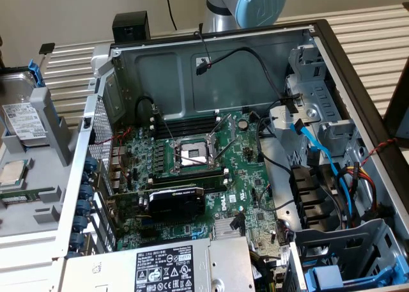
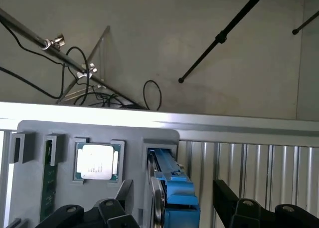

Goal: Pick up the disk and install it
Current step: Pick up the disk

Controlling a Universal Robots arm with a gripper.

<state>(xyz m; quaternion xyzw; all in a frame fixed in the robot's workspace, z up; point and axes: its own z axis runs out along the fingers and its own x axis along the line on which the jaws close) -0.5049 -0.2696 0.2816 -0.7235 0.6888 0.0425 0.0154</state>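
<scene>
Hand: the hand point(image 2: 172, 208) is spread wide, with one dark finger on each side of the disk point(image 2: 174, 188). No contact between fingers and disk can be made out.
Disk: it stands on edge in a slot of the grey holder point(image 2: 99, 130), blue carrier uppermost. In the exterior view it sits at the far left edge of the frame, white label facing out point(image 1: 19, 116).
Progress: judged at the very start. The hand is lined up over the disk, but nothing is gripped or lifted.
Left to do: both the pick-up and the install appear outstanding.
Holder neighbours: a square silver CPU chip point(image 2: 97, 161) sits just beside the disk, and a green memory stick point(image 2: 50, 163) stands further along.
Computer case: the case point(image 1: 166, 75) lies open across the centre of the exterior view, with the motherboard point(image 1: 192, 151) exposed. Another blue carrier point(image 1: 329, 276) sits in the bay at lower right.
Bench: the bench point(image 1: 364, 36) is pale and ribbed, and carries both holder and case.
Room: a plain beige wall point(image 1: 77, 11) stands behind, with the arm point(image 1: 246, 4) at top centre. Loose cables point(image 2: 152, 93) and thin black stand legs point(image 2: 222, 38) lie beyond the bench.
</scene>
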